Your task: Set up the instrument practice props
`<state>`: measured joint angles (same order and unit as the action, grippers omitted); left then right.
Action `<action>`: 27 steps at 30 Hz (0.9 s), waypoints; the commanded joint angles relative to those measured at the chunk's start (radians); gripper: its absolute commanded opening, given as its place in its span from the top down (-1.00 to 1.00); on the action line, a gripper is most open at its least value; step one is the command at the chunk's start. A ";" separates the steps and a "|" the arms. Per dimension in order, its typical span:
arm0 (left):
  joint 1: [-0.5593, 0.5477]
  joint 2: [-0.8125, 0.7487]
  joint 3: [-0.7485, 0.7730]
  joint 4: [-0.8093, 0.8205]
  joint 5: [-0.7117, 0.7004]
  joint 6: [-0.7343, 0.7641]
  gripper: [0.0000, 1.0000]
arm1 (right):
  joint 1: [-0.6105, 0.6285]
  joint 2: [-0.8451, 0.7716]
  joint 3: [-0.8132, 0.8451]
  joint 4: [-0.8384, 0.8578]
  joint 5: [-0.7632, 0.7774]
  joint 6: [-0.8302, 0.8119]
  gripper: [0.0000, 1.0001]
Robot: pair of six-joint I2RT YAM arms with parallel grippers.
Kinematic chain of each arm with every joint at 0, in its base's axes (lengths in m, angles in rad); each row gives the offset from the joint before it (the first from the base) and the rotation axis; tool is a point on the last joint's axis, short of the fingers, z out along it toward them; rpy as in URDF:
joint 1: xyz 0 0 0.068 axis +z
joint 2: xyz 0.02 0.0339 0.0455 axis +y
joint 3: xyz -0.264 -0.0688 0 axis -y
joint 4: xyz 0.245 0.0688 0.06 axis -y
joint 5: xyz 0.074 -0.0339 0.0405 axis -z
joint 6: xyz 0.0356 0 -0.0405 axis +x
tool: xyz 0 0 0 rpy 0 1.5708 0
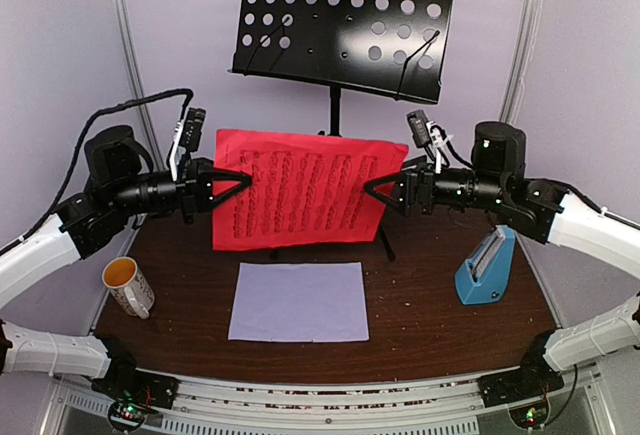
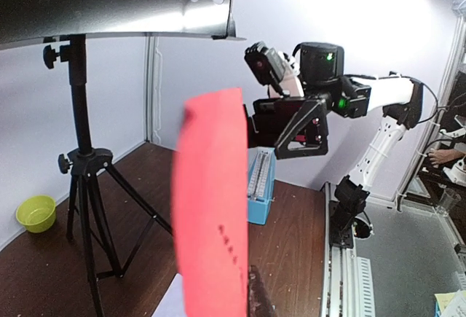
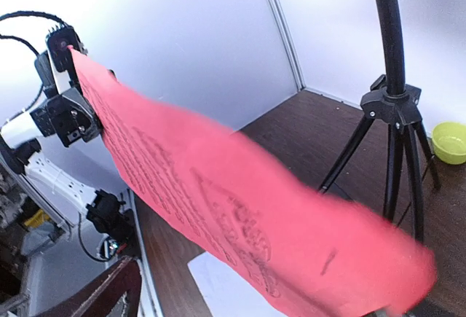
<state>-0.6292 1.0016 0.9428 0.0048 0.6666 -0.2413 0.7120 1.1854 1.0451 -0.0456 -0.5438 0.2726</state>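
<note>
Red printed paper music sheet (image 1: 300, 200) hanging in mid-air, just below the black perforated-metal music stand (image 1: 345, 15).
The left gripper (image 1: 245, 180) is clamping fully shut on the thin, floppy sheet's left edge, holding it upright for the stand's ledge; the right gripper (image 1: 368, 188), at the opposite edge, is seemingly standing wide open, gripping nothing.

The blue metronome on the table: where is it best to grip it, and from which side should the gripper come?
Probably from above, closing on the metronome across its two blue side walls, a little below the top. It stands upright on the table and narrows upward, so a grip too high could slip off.
</note>
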 commanded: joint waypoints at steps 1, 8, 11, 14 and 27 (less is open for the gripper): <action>0.004 0.011 0.033 0.171 0.067 -0.112 1.00 | -0.002 0.010 -0.052 0.219 -0.064 0.112 -0.84; 0.004 0.009 -0.011 0.265 0.075 -0.189 1.00 | -0.003 0.021 -0.018 0.244 -0.071 0.120 0.38; 0.005 0.000 -0.033 0.252 0.046 -0.179 1.00 | -0.005 0.012 0.003 0.175 -0.076 0.073 0.96; 0.005 -0.008 -0.007 0.108 -0.052 -0.107 0.51 | -0.005 0.003 0.038 0.048 -0.057 -0.012 1.00; -0.016 0.079 0.286 -0.601 -0.256 0.387 -0.95 | 0.056 0.022 0.282 -0.660 0.063 -0.441 1.00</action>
<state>-0.6220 1.0462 1.1698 -0.4709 0.3927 -0.0029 0.7364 1.2068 1.2610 -0.4950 -0.5240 -0.0521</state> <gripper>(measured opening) 0.973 0.009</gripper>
